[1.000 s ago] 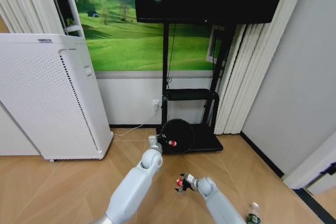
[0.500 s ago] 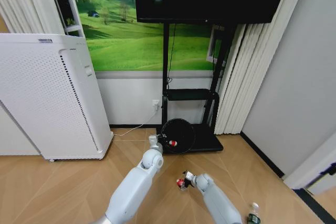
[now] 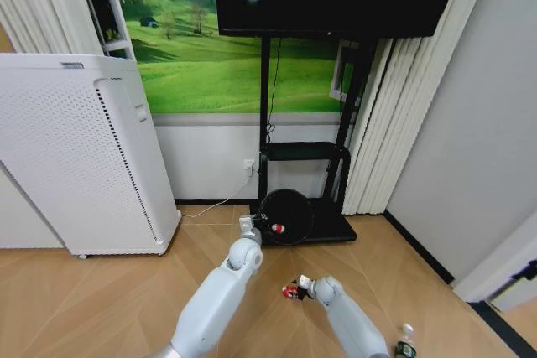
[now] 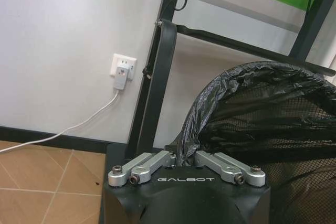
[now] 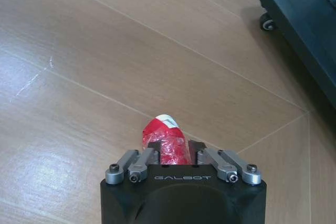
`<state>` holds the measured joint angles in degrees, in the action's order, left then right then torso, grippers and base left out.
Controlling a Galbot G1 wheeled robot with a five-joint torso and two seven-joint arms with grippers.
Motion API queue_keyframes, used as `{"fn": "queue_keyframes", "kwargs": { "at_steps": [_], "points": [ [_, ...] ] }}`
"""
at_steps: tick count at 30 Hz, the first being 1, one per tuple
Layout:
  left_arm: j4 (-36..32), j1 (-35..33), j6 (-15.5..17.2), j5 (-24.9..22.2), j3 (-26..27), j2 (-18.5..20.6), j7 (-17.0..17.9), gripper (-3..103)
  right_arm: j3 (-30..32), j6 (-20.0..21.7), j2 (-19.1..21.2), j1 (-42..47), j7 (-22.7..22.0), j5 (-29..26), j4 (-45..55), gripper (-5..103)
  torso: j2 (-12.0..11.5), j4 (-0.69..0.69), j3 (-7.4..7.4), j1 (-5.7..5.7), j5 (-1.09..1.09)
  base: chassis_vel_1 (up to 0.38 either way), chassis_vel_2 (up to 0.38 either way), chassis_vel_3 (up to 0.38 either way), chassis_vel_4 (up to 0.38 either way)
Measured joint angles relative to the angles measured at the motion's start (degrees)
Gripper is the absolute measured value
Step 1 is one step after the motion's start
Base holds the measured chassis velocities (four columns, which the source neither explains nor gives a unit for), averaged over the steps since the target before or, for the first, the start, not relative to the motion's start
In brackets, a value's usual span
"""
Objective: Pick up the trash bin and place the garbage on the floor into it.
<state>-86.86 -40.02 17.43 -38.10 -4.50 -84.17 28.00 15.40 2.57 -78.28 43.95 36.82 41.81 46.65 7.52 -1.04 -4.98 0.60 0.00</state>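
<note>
Head view: the left gripper point(image 3: 254, 225) is showing too small to resolve its fingers against the trash bin point(image 3: 286, 217). The red item point(image 3: 278, 229) inside the bin is too small to identify. The clear bottle point(image 3: 406, 343) at near right is being cut off by the bottom edge.

Left wrist view: the bin's point(image 4: 262, 124) right side and base are running out of frame; fingertips are lying hidden behind the black liner.

Right wrist view: the right gripper point(image 5: 169, 153) body is covering the near part of the red-and-white wrapper point(image 5: 164, 139). The black stand base point(image 5: 304, 22) is being clipped at the far right corner.
</note>
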Motion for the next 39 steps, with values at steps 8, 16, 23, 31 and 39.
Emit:
{"fn": "queue_keyframes", "kwargs": {
  "at_steps": [8, 16, 23, 31, 39],
  "points": [
    [0.5, 0.3, -0.2, 0.4, -0.2, -0.5, -0.1, 3, 0.0, -0.6, -0.1, 0.9, 0.4, 1.6, 0.2, 20, 0.0, 0.0, 0.0, 0.0, 0.0, 0.0, 0.0, 0.0, 0.0],
    [0.8, 0.4, -0.3, 0.6, -0.4, -0.6, -0.4, 3, 0.8, -0.7, -0.1, 1.3, 0.2, 1.6, 1.0, 69, 0.0, 0.0, 0.0, 0.0, 0.0, 0.0, 0.0, 0.0, 0.0],
    [0.9, 0.4, -0.4, 0.7, -0.4, -0.7, -0.8, 3, 1.2, 0.0, -0.4, -0.3, -0.7, 2.0, -1.2, 90, 0.0, 0.0, 0.0, 0.0, 0.0, 0.0, 0.0, 0.0, 0.0],
    [0.9, 0.3, -0.4, 0.7, -0.2, -0.4, -1.0, 3, 1.7, 0.1, -1.1, -2.8, -1.9, 4.8, -5.6, 101, 0.0, 0.0, 0.0, 0.0, 0.0, 0.0, 0.0, 0.0, 0.0],
    [1.2, 0.4, -0.7, 0.9, 0.1, -0.8, -1.2, 3, 1.4, 0.1, -1.3, -2.8, -2.3, 5.1, -6.8, 71, 0.0, -0.01, 0.0, 0.0, 0.0, 0.0, 0.0, 0.0, 0.0]
  ]
}}
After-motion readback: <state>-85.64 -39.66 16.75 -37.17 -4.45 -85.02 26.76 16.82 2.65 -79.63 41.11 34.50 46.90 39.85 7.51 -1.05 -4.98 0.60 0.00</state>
